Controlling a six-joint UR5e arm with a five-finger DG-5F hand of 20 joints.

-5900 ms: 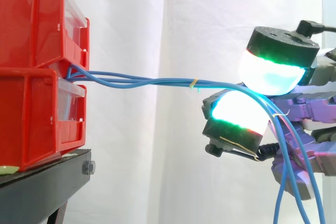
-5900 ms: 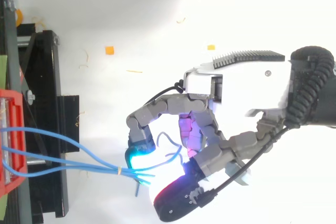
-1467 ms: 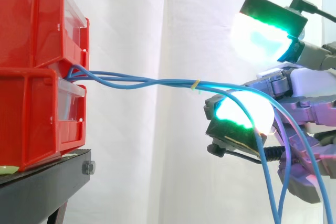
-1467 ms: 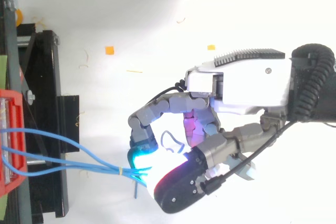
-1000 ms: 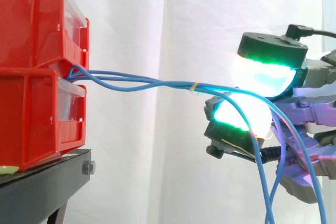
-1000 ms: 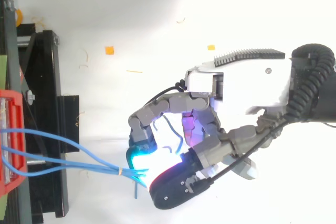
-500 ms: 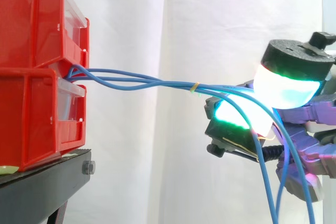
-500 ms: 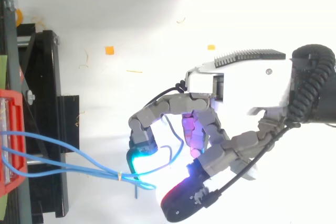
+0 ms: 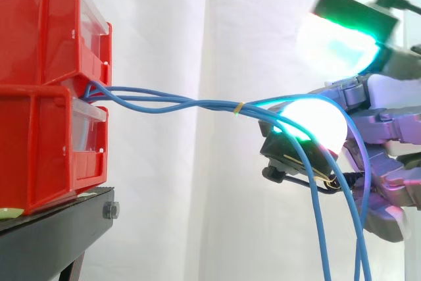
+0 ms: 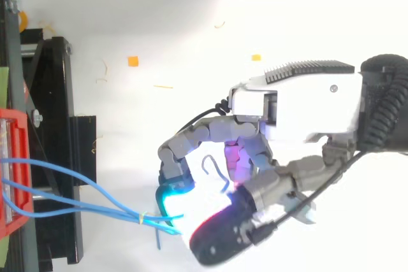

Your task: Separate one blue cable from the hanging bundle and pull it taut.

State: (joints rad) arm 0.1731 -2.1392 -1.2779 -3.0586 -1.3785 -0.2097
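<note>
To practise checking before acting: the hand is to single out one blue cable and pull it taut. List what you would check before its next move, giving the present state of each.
1. Blue cables anchored between the red bins: ok.
2. One cable apart from the rest: not ok; a yellow tie binds the strands just short of the hand.
3. Pinch closed on a cable: not ok; the upper pad stands clear above the lower pad, which the cables lie across.
4. Span taut: not ok; the strands curve and cross.
5. Hanging ends free: cannot tell; they leave the side view's bottom edge.
</note>
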